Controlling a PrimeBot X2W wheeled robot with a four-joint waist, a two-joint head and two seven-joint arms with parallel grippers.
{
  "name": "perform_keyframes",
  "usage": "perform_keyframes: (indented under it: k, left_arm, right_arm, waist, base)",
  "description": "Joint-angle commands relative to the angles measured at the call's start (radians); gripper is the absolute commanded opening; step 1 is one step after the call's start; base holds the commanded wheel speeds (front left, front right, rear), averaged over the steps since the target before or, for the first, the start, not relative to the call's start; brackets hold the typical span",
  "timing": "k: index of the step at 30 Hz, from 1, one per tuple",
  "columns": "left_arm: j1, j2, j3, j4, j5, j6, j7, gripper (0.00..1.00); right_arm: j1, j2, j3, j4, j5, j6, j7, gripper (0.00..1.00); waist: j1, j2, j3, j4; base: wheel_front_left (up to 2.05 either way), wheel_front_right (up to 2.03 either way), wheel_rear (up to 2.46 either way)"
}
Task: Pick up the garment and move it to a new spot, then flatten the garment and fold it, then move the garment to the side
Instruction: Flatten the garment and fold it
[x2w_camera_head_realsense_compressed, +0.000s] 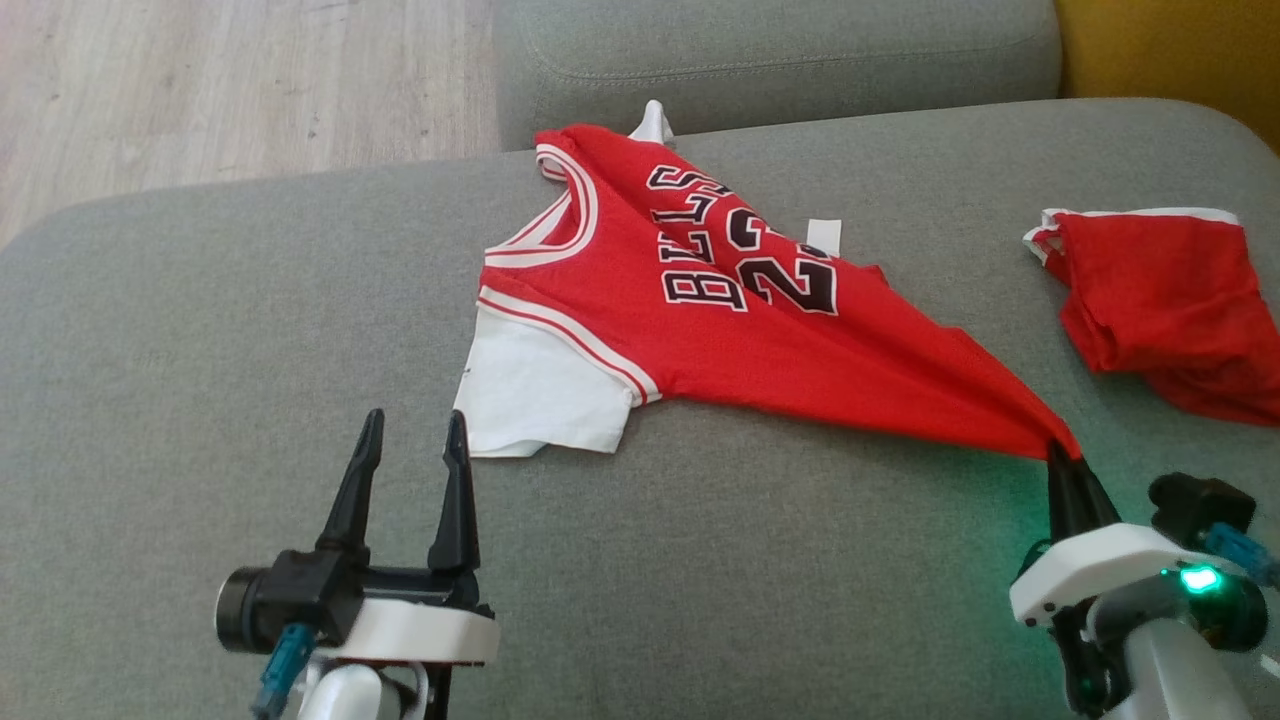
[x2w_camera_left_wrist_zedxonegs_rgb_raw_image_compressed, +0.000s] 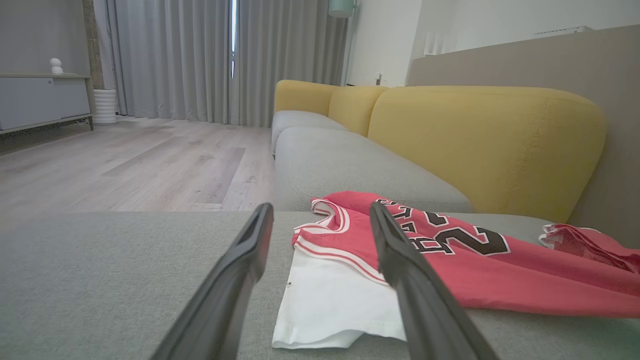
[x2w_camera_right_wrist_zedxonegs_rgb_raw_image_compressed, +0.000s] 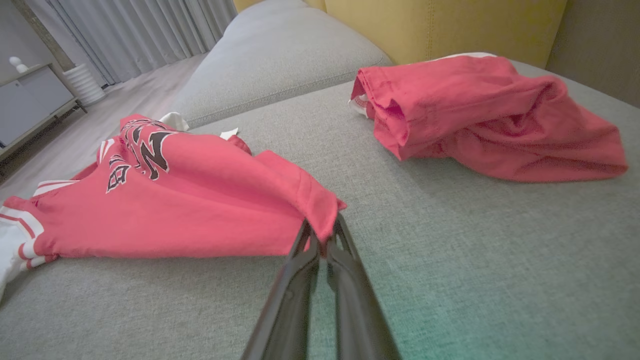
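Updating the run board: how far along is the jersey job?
Done: right gripper is shut on a hem corner of the red jersey. In hand: that corner is drawn taut toward it while the rest lies rumpled on the grey cushion; left gripper is open, holding nothing, near the white sleeve. Left: moving it, flattening, folding, setting aside. The other red garment lies apart on the right.

Grey sofa seat (x2w_camera_head_realsense_compressed: 200, 330): red jersey (x2w_camera_head_realsense_compressed: 700, 330) w/ white sleeve (x2w_camera_head_realsense_compressed: 530, 395) spread mid; red shorts (x2w_camera_head_realsense_compressed: 1170, 310) apart, R side.
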Motion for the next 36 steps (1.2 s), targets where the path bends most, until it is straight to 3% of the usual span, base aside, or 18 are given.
perform_keyframes:
  k: [1,4,5,6,8,11,19,30,36]
  left_arm:
    - [-0.029,0.003,0.024,-0.036,-0.01,0.009,-0.005,1.0]
    - [-0.033,0.003,0.016,-0.036,-0.013,0.01,-0.005,1.0]
    - [-0.035,0.003,0.014,-0.036,-0.013,0.01,-0.005,1.0]
    - [-0.037,0.003,0.011,-0.035,-0.014,0.009,-0.005,1.0]
    - [-0.041,0.003,0.006,-0.034,-0.014,0.008,-0.005,1.0]
    - [-0.044,0.003,0.013,-0.036,-0.014,0.007,-0.005,1.0]
    - [-0.046,0.003,0.039,-0.039,-0.007,0.002,-0.005,1.0]
    - [-0.057,0.003,0.042,-0.028,0.012,-0.006,-0.005,1.0]
    - [-0.116,0.007,0.037,0.129,0.044,0.018,0.015,1.0]
  right_arm:
    - [-0.009,-0.003,0.017,-0.062,0.003,0.007,0.021,0.0]
    - [0.001,-0.003,0.003,-0.107,-0.01,0.007,0.073,0.0]
    - [0.0,-0.003,-0.017,-0.115,-0.029,0.007,0.081,0.25]
    - [-0.001,-0.003,-0.041,-0.121,-0.062,0.007,0.084,1.0]
    - [-0.007,-0.003,-0.078,-0.142,-0.129,0.007,0.078,1.0]
    - [-0.015,-0.003,-0.084,-0.177,-0.139,0.007,0.032,1.0]
    - [0.046,-0.003,0.073,-0.286,-0.169,0.007,-0.125,1.0]
    - [0.087,-0.003,0.127,-0.31,-0.147,0.007,-0.151,1.0]
    - [0.073,-0.003,0.143,-0.323,-0.143,0.007,-0.153,1.0]
  waist:
    - [0.0001,-0.0001,0.001,-0.001]
    - [0.0001,-0.0001,0.006,-0.001]
    - [0.0001,-0.0001,0.007,0.0]
    - [0.0001,-0.0001,0.009,0.003]
    - [0.0001,-0.0001,0.013,0.009]
    - [0.0001,-0.0001,0.017,0.013]
    - [0.0001,-0.0001,0.02,0.008]
    - [0.0001,-0.0001,0.036,-0.011]
    - [0.0001,-0.0001,0.061,-0.03]
  base:
    - [0.0,0.0,0.0]
    - [0.0,0.0,0.0]
    - [0.0,0.0,0.0]
    - [0.0,0.0,0.0]
    - [0.0,0.0,0.0]
    - [0.0,0.0,0.0]
    - [0.0,0.0,0.0]
    - [0.0,0.0,0.0]
    - [0.0,0.0,0.0]
